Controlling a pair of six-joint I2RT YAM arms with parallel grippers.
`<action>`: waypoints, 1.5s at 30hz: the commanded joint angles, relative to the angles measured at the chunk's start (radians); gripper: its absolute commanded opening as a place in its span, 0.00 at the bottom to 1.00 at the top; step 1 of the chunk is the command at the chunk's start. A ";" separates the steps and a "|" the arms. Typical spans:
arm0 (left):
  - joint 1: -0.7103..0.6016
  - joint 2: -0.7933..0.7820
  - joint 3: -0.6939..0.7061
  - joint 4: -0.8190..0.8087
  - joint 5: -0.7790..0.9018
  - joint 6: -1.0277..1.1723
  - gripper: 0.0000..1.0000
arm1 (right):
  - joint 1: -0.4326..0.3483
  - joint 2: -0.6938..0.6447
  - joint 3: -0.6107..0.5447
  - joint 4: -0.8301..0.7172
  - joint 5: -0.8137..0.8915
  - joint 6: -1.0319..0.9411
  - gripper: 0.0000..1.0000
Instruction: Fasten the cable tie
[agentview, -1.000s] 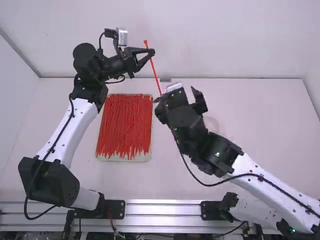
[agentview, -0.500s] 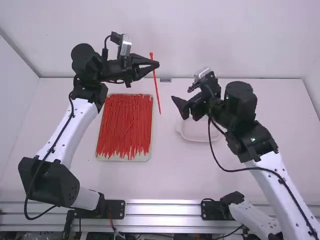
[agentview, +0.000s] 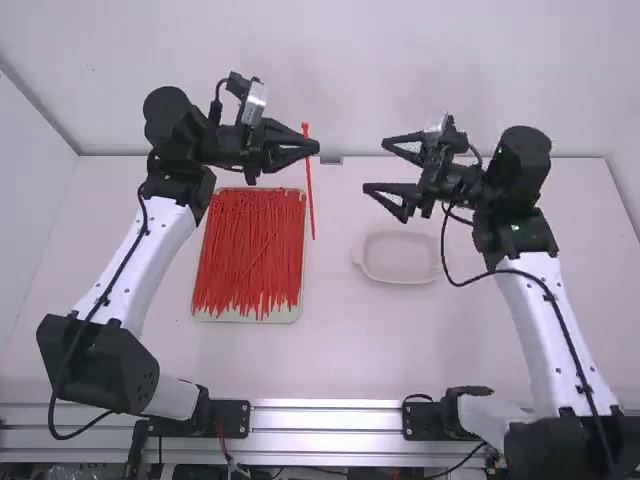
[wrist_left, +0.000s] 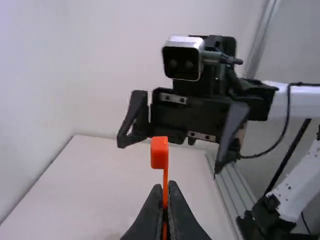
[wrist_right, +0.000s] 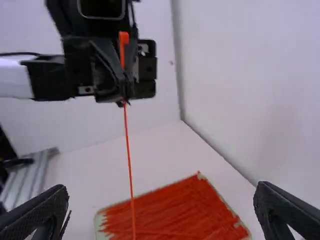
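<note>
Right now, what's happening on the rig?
The left gripper pinches a single red cable tie just below its head, with the tail hanging toward the stack of spare ties. The right gripper is open, raised and facing the tie without touching it. An empty clear container sits nearby. The tie isn't looped yet.

Bright, even light; perhaps slightly soft.

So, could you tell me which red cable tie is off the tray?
The tie hanging upright from the left pincer, pinched near its head; the other ties lie flat on the tray.
</note>
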 joint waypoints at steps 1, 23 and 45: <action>-0.003 0.004 0.024 0.000 0.018 0.023 0.02 | -0.007 0.042 0.029 0.057 -0.164 0.101 0.99; -0.045 0.003 0.024 0.107 -0.040 -0.106 0.02 | 0.149 0.096 0.023 0.159 -0.095 0.041 0.99; -0.114 0.003 0.024 0.219 -0.106 -0.235 0.02 | 0.188 0.096 0.023 0.166 -0.044 0.041 0.17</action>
